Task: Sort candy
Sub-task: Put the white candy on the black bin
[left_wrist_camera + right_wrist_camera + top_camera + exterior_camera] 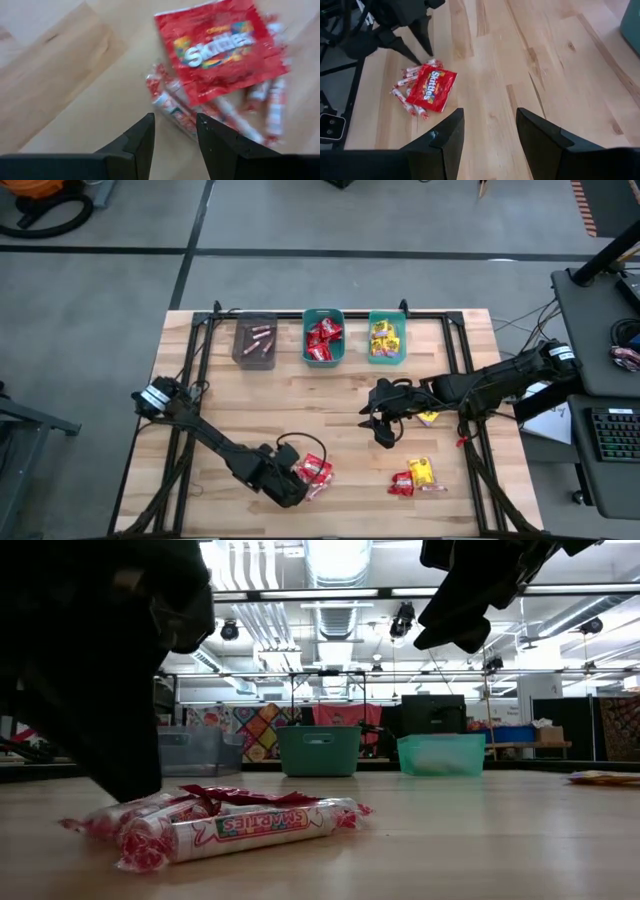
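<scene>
A pile of candy (315, 472) lies on the table at the near middle: a red Skittles packet (220, 47) on top of several pinkish-red stick rolls (172, 107). The pile also shows in the low view (240, 825) and the right wrist view (427, 90). My left gripper (175, 132) is open, low over the table at the pile's left edge (300, 482), with one roll's end in front of its fingers. My right gripper (380, 425) is open and empty, raised above the table's middle right (487, 127). A yellow packet (428, 417) lies beside it.
At the far edge stand a grey bin (255, 340) with stick pieces, a teal bin (323, 338) with red packets and a teal bin (386, 338) with yellow packets. A red packet (400, 483), a yellow packet (421, 471) and a stick piece (436, 488) lie near right.
</scene>
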